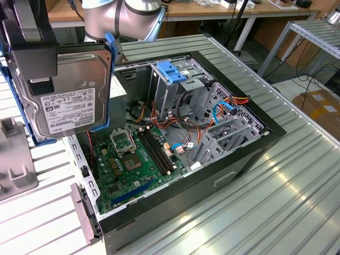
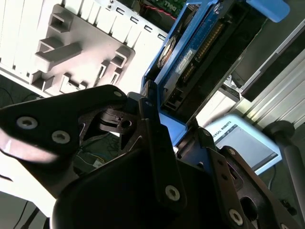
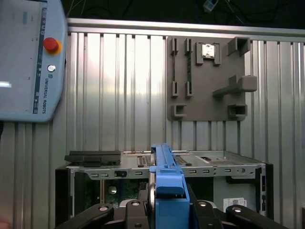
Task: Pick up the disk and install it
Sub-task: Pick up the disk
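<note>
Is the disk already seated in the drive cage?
No, in the exterior view the disk is clamped in the gripper, in the air, apart from the drive cage.

A robotics lab: aluminium workbench (image 1: 297, 186), opened computer case (image 1: 202, 192).

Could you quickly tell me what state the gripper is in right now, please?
Gripper: jaws closed on the disk, holding it on edge in the air.

Blue-railed, seemingly grey disk (image 1: 71, 93)
</note>
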`<state>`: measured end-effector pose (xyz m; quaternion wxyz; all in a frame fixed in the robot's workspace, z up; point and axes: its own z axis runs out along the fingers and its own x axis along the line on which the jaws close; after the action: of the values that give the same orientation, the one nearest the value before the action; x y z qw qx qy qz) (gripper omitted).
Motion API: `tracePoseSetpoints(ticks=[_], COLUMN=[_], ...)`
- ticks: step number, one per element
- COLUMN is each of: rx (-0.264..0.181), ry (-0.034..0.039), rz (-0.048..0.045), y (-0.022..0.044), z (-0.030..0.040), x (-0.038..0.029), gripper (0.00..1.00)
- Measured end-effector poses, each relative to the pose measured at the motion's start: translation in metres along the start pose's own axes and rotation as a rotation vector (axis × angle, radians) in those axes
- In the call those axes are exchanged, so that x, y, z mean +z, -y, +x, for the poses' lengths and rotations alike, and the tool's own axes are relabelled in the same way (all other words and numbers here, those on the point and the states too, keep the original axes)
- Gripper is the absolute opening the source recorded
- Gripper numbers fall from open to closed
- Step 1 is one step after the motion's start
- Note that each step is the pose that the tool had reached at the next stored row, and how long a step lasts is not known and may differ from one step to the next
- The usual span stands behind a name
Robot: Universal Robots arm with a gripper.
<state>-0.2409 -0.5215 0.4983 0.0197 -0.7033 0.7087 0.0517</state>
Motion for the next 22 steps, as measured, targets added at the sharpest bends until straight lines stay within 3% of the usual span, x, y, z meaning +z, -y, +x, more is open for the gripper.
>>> tracePoseSetpoints(ticks=[12, 22], rx=[0.000, 0.000], ry=[0.0000, 0.0000], rz=[0.0000, 0.0000], y=[0.0001, 0.0102], z=[0.0121, 0.0190], x=[-0.0010, -0.0018], gripper=[0.37, 0.37])
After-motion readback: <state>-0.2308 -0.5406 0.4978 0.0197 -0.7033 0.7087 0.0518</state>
